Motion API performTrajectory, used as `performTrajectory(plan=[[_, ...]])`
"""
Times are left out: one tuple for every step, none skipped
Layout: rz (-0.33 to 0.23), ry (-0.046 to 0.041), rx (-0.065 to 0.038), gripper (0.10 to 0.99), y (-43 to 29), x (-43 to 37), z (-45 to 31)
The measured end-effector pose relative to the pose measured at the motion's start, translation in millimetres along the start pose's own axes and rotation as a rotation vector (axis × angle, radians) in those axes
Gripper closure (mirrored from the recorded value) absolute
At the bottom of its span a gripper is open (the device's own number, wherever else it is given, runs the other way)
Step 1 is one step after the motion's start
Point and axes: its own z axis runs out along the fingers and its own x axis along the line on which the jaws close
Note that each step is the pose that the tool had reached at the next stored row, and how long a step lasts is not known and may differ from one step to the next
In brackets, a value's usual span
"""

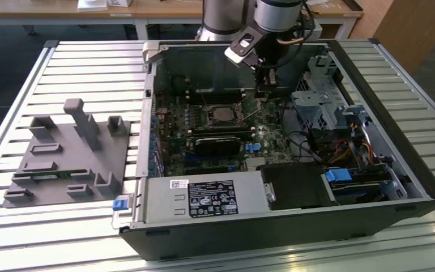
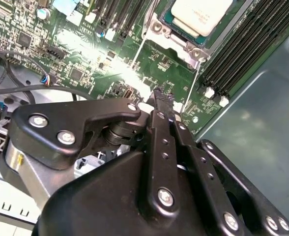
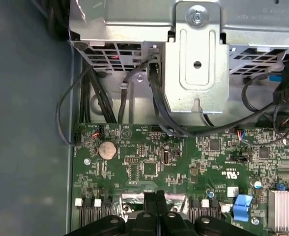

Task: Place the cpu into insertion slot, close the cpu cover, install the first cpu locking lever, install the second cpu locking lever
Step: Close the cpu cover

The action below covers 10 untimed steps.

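The cpu [image 2: 201, 14] lies with its silver face up in the insertion slot [image 2: 157, 27] on the green board, also seen from outside [image 1: 222, 114]. The cpu cover [image 2: 181, 43] lies as a metal frame around it. Two thin wire levers stand free of the socket: one [image 2: 193, 83] runs toward my fingertips, the other [image 2: 138, 51] on the opposite side. My gripper [image 2: 160, 96] is shut, its black fingers pressed together just beside the first lever's free end. Whether it touches the wire is hidden. Inside the case, the gripper [image 1: 265, 93] hangs to the exterior view's right of the socket, and its joined tips [image 3: 156, 197] show over the board.
A metal drive cage [image 3: 196, 64] with black cables [image 3: 154, 108] stands close beside the gripper. Long black memory slots [image 2: 243, 49] flank the socket. A black module [image 1: 217, 144] and the power supply [image 1: 202, 198] sit nearer the case front. A grey fixture tray [image 1: 66, 153] lies on the table at the exterior view's left.
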Motion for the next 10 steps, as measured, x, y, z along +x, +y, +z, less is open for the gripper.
performTrajectory(plan=[[0.000, -0.0001, 0.000, 0.980, 1.2, 0.5, 0.3], [0.000, -0.0001, 0.000, 0.980, 2.5, 0.9, 0.6], [0.000, 0.0000, 0.000, 0.980, 3.8, 1.3, 1.0], [0.000, -0.0001, 0.000, 0.980, 5.0, 1.6, 1.3], [0.000, -0.0001, 0.000, 0.980, 6.0, 1.8, 1.6], [0.000, -0.0001, 0.000, 0.980, 7.3, 2.2, 1.9], [0.000, 0.0000, 0.000, 0.980, 8.3, 2.6, 2.2], [0.000, 0.0001, 0.000, 0.980, 9.3, 2.9, 2.5], [0.000, 0.0000, 0.000, 0.980, 10.3, 3.2, 2.8], [0.000, -0.0001, 0.000, 0.980, 11.2, 3.6, 3.0]])
